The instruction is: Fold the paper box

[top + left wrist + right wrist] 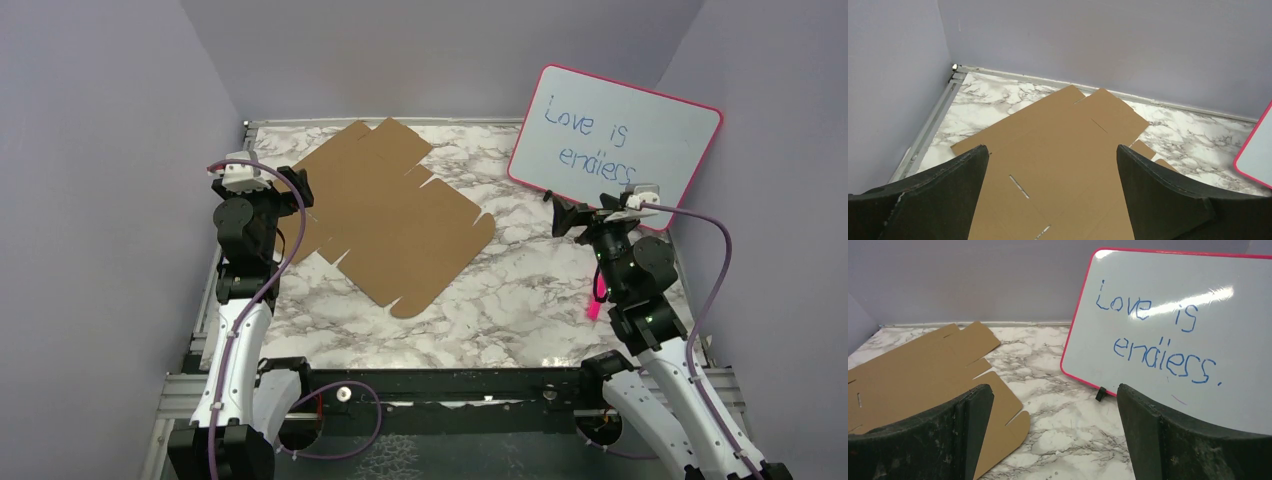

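The paper box [395,215] is a flat brown die-cut cardboard sheet with flaps and slits. It lies unfolded on the marble table, left of centre. It fills the middle of the left wrist view [1063,150] and shows at the left of the right wrist view [923,377]. My left gripper [300,190] is open and empty, held above the sheet's left edge [1052,155]. My right gripper [562,215] is open and empty, raised over bare marble right of the sheet [1054,395].
A pink-rimmed whiteboard [615,140] with blue writing leans at the back right, just behind my right gripper; it also shows in the right wrist view [1168,325]. Grey walls [100,150] enclose the table on three sides. A pink object [595,305] lies on the table by the right arm.
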Motion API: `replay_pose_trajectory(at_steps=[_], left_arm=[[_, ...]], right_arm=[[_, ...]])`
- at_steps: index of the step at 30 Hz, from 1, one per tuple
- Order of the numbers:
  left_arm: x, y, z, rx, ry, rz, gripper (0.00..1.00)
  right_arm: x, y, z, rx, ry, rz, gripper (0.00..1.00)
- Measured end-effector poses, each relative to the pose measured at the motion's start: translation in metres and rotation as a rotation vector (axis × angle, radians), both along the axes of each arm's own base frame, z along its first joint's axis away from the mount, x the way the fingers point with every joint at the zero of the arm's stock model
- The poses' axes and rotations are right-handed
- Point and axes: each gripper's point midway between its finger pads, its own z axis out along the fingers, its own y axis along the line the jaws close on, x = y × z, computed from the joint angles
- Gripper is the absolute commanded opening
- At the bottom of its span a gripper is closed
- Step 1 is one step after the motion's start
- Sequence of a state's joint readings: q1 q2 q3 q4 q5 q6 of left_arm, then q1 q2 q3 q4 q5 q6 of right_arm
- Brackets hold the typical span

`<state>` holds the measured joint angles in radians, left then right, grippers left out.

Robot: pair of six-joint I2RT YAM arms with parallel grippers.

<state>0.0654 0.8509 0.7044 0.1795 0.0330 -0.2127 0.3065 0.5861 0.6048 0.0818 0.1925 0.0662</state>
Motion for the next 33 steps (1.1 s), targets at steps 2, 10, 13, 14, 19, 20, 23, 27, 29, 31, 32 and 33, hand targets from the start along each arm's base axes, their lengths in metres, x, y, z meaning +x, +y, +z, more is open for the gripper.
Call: replay_pose_trajectory(at_steps=[2, 10, 13, 14, 19, 20, 23, 27, 29, 31, 32, 33], left_arm=[[0.000, 0.000, 0.000, 0.000, 0.000, -0.001, 0.99], [-0.003, 0.006, -0.002, -0.012, 0.012, 0.036, 0.99], [-0.010, 0.008, 0.000, -0.024, 0.009, 0.054, 0.99], [-0.011, 0.009, 0.001, -0.028, 0.003, 0.059, 0.99], [-0.025, 0.009, -0.001, -0.043, 0.002, 0.068, 0.99], [-0.026, 0.009, -0.002, -0.043, 0.005, 0.068, 0.99], [-0.032, 0.005, -0.008, -0.032, 0.019, 0.057, 0.99], [-0.037, -0.003, -0.019, -0.020, 0.046, 0.032, 0.99], [-0.039, -0.008, -0.024, -0.012, 0.060, 0.014, 0.99], [-0.041, -0.017, -0.025, -0.007, 0.065, -0.018, 0.99], [-0.041, -0.021, -0.025, -0.004, 0.064, -0.032, 0.99], [-0.042, -0.026, -0.024, -0.001, 0.061, -0.051, 0.99]], right_arm=[[0.000, 0.000, -0.001, -0.001, 0.002, 0.000, 1.00], [0.006, 0.013, -0.008, 0.010, 0.027, 0.056, 1.00], [0.011, 0.022, -0.015, 0.019, 0.054, 0.097, 1.00], [0.012, 0.026, -0.019, 0.023, 0.068, 0.113, 1.00], [0.024, 0.048, -0.049, 0.040, 0.176, 0.201, 1.00], [0.026, 0.052, -0.057, 0.044, 0.204, 0.217, 1.00], [0.035, 0.066, -0.078, 0.056, 0.289, 0.266, 1.00], [0.053, 0.089, -0.107, 0.075, 0.412, 0.339, 1.00], [0.065, 0.102, -0.127, 0.085, 0.490, 0.382, 1.00], [0.074, 0.112, -0.150, 0.088, 0.560, 0.412, 1.00], [0.077, 0.115, -0.161, 0.088, 0.593, 0.420, 1.00], [0.080, 0.118, -0.172, 0.088, 0.625, 0.428, 0.99]])
